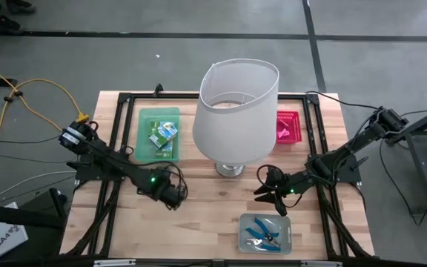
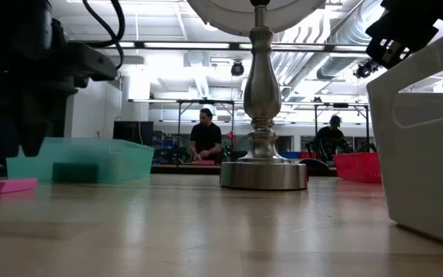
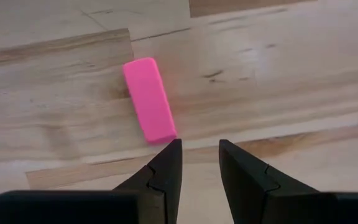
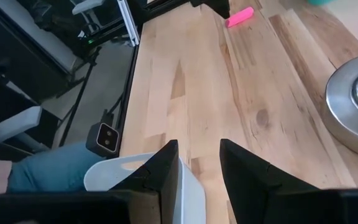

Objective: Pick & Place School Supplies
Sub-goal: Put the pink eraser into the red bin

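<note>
Wooden tabletop (image 3: 278, 56) is carrying the pink eraser (image 3: 148, 99), lying just ahead of the left gripper (image 3: 200, 163), off its parted, empty fingers, long axis running roughly fore-aft; right gripper (image 4: 199, 163), likewise parted and empty, is waiting farther off.

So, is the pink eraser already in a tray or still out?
Out. The pink eraser lies flat on the bare wooden table, just ahead of the open left gripper.

Grey floor (image 1: 199, 18) is spreading around the wooden tabletop (image 1: 206, 208). Ceiling strip lights (image 2: 183, 45) are glowing overhead. Two people (image 2: 204, 137) are sitting at far benches; yellow cable (image 1: 28, 93) is trailing across the floor.
</note>
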Motion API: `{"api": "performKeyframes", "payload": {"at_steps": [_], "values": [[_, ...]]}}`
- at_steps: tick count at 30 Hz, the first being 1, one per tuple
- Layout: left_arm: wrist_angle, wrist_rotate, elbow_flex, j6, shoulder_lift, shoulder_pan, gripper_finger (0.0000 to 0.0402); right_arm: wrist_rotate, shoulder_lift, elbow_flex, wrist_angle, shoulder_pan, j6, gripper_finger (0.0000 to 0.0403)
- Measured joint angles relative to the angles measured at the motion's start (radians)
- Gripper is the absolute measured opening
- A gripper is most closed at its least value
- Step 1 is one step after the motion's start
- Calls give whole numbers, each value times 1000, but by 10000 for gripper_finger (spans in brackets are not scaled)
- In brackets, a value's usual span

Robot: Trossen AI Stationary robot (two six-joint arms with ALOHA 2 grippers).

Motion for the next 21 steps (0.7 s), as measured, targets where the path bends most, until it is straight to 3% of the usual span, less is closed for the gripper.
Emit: {"api": "performKeyframes", "payload": {"at_steps": [10, 17, 21], "values": [[-64, -9, 0, -142, 0, 12, 99, -25, 0, 0, 0, 0, -46, 110], [-75, 144, 0, -223, 0, 19, 99, -51, 0, 0, -1, 0, -73, 110], [-75, 156, 0, -264, 0, 34, 99, -80, 0, 0, -1, 0, -99, 110]]}}
